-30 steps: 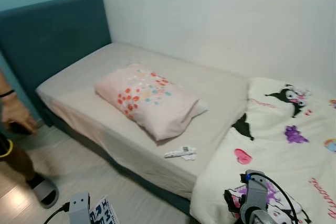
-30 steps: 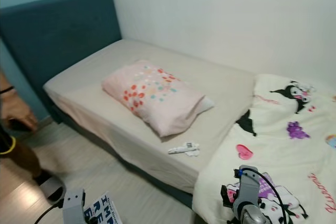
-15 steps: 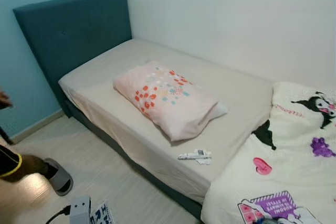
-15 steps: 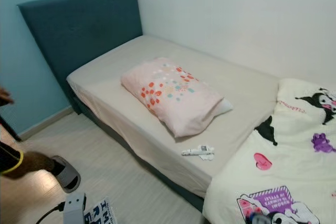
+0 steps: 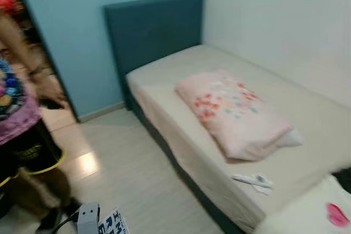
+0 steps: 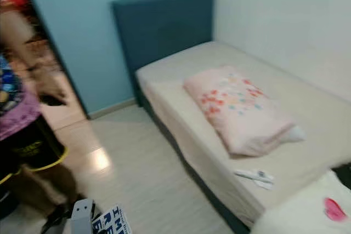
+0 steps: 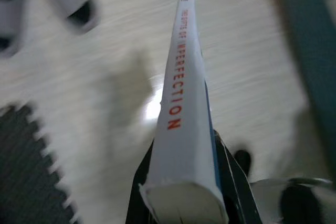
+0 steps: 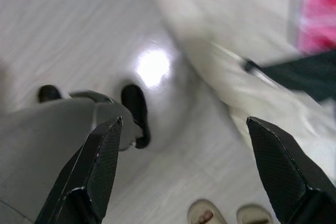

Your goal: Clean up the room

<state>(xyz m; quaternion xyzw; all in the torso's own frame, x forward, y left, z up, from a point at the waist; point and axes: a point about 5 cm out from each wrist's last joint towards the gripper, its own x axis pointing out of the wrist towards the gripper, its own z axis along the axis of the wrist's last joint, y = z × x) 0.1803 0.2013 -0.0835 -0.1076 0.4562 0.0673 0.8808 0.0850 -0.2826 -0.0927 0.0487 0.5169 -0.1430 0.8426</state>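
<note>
left gripper [image 7: 184,203] clamps book [image 7: 184,108], right gripper [image 8: 189,171] spread

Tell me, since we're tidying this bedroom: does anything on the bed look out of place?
Yes. A small white item, too blurred to identify, lies loose on the bare sheet near the mattress edge, just past the pink pillow. The pillow itself lies askew, well away from the headboard.

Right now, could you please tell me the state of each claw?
Left claw: shut on a white book, spine showing.
Right claw: open, holding nothing, above the floor.
</note>
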